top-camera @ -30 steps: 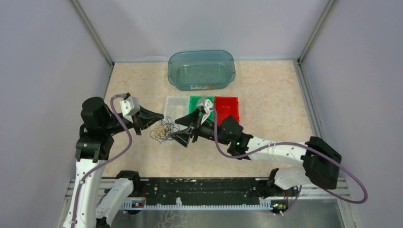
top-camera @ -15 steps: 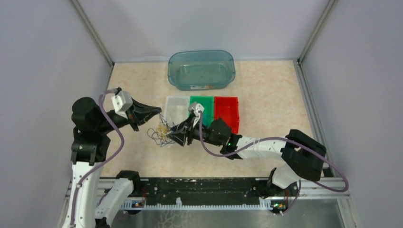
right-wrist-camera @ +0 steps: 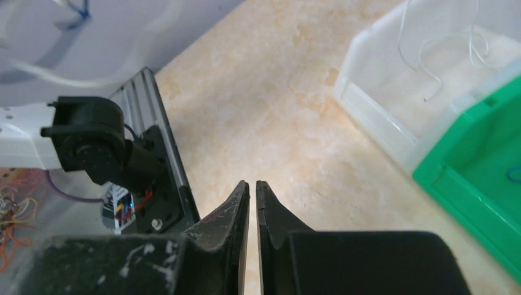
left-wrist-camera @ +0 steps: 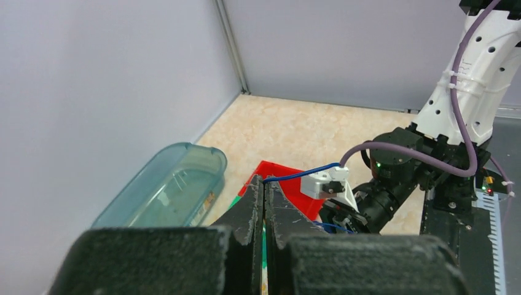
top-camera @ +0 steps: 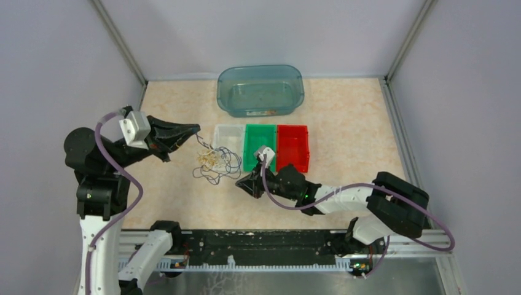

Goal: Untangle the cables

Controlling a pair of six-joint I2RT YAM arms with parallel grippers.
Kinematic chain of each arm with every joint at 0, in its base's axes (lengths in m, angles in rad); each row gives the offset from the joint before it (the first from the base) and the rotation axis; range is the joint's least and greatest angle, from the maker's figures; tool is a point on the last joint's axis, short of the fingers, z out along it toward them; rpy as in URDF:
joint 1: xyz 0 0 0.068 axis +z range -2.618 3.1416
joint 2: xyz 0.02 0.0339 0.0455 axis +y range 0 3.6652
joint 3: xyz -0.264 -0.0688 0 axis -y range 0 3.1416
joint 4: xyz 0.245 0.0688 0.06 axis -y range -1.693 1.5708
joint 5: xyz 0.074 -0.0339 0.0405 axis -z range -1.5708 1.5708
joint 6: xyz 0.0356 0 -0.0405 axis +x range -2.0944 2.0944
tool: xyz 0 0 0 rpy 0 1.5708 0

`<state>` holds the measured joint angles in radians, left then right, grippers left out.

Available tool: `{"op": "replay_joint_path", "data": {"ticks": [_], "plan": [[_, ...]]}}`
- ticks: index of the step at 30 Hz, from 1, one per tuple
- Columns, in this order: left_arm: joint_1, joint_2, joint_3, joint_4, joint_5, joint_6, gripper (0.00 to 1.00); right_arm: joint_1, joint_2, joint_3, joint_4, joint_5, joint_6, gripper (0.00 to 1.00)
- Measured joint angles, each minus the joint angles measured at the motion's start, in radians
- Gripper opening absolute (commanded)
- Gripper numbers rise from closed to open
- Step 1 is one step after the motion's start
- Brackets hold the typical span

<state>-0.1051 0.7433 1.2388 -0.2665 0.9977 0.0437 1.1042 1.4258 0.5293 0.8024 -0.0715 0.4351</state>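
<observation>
A teal tub stands behind a clear bin, green bin and red bin.

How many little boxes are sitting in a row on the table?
3: a clear box on the left, a green box in the middle and a red box on the right, side by side. None seem hidden.

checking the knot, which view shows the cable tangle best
Top external: the whole cable tangle is in view beside the clear bin. Left wrist shows only one blue strand leaving the shut left claw. Right wrist catches just blurred strands at its top left corner.
</observation>
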Motion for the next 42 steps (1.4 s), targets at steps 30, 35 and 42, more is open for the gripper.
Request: {"op": "replay_joint_path", "data": {"ticks": [30,35,42], "plan": [[0.0,-0.047,-0.121,-0.101,0.085,0.077,0.02,-0.008,-0.144,0.358,-0.29,-0.172,-0.136,0.57],[0.0,-0.048,-0.134,-0.101,0.088,0.065,0.02,-0.008,-0.102,0.378,-0.227,-0.195,-0.125,0.59],[0.0,-0.049,-0.156,-0.101,0.092,0.038,0.02,-0.008,-0.001,0.438,-0.179,-0.249,-0.092,0.4]]}}
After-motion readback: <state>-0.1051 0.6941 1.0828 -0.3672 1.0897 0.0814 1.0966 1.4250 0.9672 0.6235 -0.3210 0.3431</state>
